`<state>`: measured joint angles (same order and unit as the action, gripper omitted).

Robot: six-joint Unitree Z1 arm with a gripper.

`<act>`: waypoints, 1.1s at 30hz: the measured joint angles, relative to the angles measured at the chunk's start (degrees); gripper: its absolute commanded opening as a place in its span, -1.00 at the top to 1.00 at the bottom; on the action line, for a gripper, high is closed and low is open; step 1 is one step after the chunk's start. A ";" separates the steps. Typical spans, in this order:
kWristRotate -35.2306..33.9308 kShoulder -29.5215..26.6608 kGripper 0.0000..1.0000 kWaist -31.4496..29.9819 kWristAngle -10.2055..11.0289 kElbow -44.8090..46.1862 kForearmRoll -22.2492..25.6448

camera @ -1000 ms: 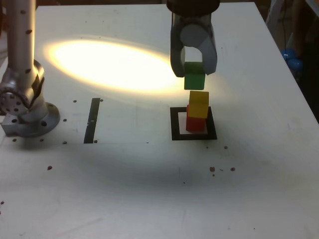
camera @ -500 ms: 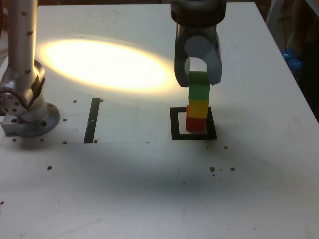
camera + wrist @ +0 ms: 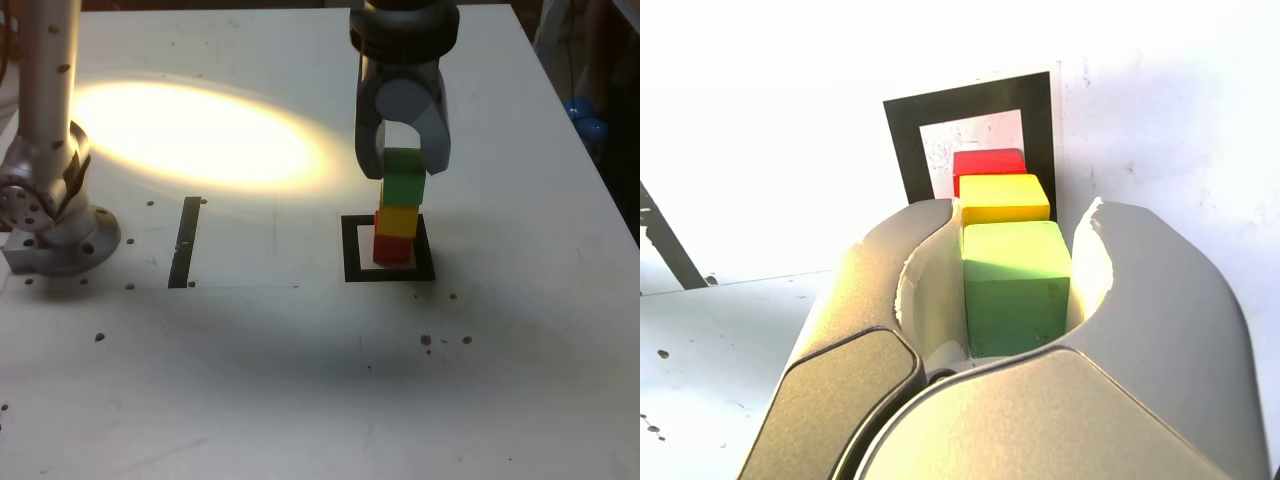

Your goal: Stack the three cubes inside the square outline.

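Green cube (image 3: 1017, 290) atop yellow cube (image 3: 1003, 198); tool (image 3: 403, 170) pointing down, fingers (image 3: 1170, 300) either side; cannot tell if gripping.

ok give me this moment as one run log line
red cube inside square outline | yellow cube on red | green cube atop yellow, looks seated | gripper flanks green, held or released unclear

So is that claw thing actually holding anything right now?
I can't tell for certain: the green cube sits between the end effector's two fingers, at opposite sides, but whether they still grip isn't clear.
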<state>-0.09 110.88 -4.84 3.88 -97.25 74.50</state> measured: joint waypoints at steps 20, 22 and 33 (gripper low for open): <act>-0.89 -10.19 -0.99 0.90 4.39 4.28 3.32; -0.92 -12.10 -0.99 1.45 4.40 6.35 3.99; -0.27 -20.70 -0.98 2.94 4.14 21.46 4.13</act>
<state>-0.36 90.18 -1.90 8.01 -75.79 78.63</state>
